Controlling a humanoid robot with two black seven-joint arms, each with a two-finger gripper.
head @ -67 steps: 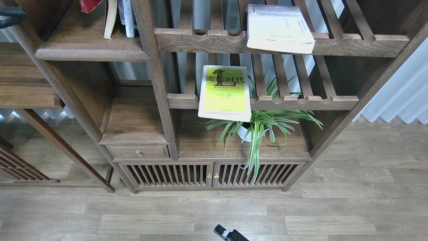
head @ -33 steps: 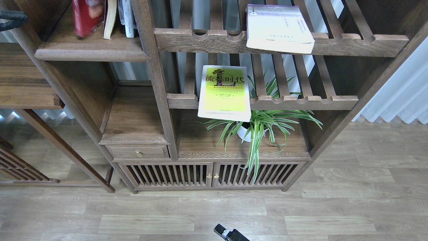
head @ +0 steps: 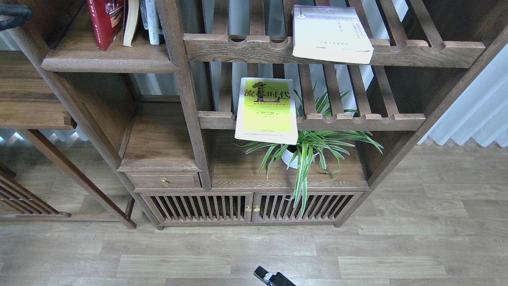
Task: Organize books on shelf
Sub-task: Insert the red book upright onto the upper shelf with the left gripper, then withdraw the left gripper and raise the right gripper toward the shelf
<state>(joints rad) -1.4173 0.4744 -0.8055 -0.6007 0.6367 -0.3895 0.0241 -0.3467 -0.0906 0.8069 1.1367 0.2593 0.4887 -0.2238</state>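
Observation:
The dark red book (head: pixel 106 22) stands leaning on the solid plank shelf (head: pixel 107 59) at the top left, against other upright books (head: pixel 131 24); its top is cut off by the frame. On the lower slatted rack lies the yellow-green book (head: pixel 266 109), flat and overhanging the front rail. The white book (head: pixel 331 33) with a lilac edge rests flat on the upper slatted rack. A black part of my left arm (head: pixel 14 14) shows at the top left corner, but its gripper is out of view. The small dark tip of my right gripper (head: pixel 274 278) pokes in at the bottom edge.
A potted spider plant (head: pixel 305 153) stands under the yellow-green book on the cabinet top. Left of the plant is a ledge over a brass-knobbed drawer (head: pixel 164 180). Slatted cabinet doors (head: pixel 252 206) are below. Another wooden unit (head: pixel 27 99) stands at the left, and a white curtain (head: pixel 476 115) hangs at the right.
The dark red book has come down from the top edge onto the solid shelf and now leans against the upright books. The other two books have not moved.

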